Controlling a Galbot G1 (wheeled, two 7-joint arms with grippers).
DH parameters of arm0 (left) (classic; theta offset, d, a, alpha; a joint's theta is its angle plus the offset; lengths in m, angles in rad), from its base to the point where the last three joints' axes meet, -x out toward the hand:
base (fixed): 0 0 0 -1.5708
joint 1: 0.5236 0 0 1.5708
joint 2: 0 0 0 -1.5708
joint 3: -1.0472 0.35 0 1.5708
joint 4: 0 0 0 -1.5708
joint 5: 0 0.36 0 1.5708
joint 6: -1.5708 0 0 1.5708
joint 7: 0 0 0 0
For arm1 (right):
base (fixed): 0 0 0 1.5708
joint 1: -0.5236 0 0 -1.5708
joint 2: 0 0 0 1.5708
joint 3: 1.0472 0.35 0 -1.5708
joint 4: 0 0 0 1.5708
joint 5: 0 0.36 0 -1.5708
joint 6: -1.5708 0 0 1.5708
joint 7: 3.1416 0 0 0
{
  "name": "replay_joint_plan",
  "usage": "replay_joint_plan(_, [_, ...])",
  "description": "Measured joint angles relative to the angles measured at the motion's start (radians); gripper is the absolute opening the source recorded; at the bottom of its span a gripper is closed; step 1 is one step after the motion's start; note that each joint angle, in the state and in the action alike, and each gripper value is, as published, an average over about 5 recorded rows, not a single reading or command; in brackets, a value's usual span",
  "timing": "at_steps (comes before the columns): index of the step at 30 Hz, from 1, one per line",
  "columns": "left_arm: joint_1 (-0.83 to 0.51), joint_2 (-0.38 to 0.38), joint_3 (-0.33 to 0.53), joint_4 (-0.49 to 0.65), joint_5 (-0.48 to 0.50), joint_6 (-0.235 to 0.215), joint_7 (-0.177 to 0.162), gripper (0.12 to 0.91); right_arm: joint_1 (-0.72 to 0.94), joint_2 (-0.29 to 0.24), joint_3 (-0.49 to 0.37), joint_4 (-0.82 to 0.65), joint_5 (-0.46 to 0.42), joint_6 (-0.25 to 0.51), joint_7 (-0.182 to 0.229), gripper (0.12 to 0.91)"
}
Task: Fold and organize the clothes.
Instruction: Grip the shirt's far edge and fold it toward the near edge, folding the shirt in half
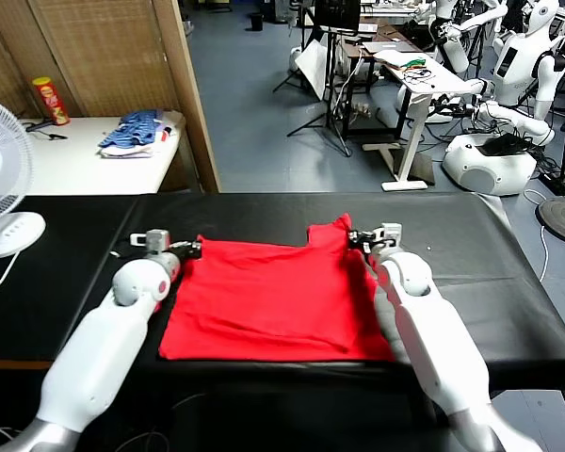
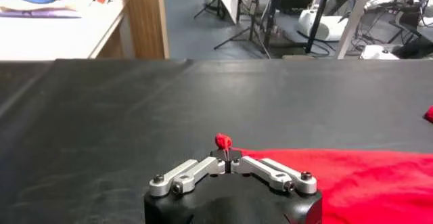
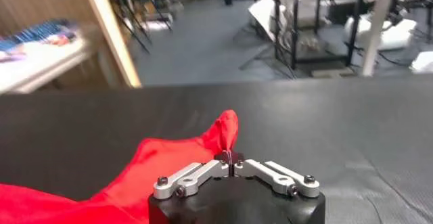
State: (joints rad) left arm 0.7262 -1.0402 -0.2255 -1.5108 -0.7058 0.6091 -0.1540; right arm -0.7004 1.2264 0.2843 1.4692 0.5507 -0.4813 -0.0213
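Note:
The clothes are one bright red T-shirt with its near part on the black table and its far edge lifted off it, plain side up. My left gripper is shut on the shirt's far left corner, with a small red tuft pinched between its fingertips. My right gripper is shut on the far right corner, where a red peak of cloth rises in front of the jaws. Both arms reach forward along the shirt's two sides.
A white fan stands at the table's left edge. Behind it, a white side table holds a blue striped pile of clothes and a can. Other robots and stands fill the floor beyond.

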Motion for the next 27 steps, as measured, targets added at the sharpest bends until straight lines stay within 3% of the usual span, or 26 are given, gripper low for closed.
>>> replay_joint_plan(4, [0.049,0.038,-0.025,-0.089,-0.03,0.004,-0.006,0.127,-0.058,-0.051,0.016,0.094,0.027,-0.017,-0.002,0.122])
replay_joint_plan(9, [0.14,0.093,-0.06,-0.215,-0.071,0.017,-0.029,0.127,-0.136,-0.095,0.035,0.206,0.044,-0.113,0.044,0.122])
replay_joint_plan(16, [0.286,0.16,-0.112,-0.378,-0.049,0.032,-0.042,0.127,-0.259,-0.126,0.056,0.36,0.077,-0.244,0.091,0.122])
replay_joint_plan(27, [0.469,0.184,-0.164,-0.519,0.009,0.033,-0.045,0.127,-0.433,-0.16,0.074,0.519,0.059,-0.255,0.147,0.122])
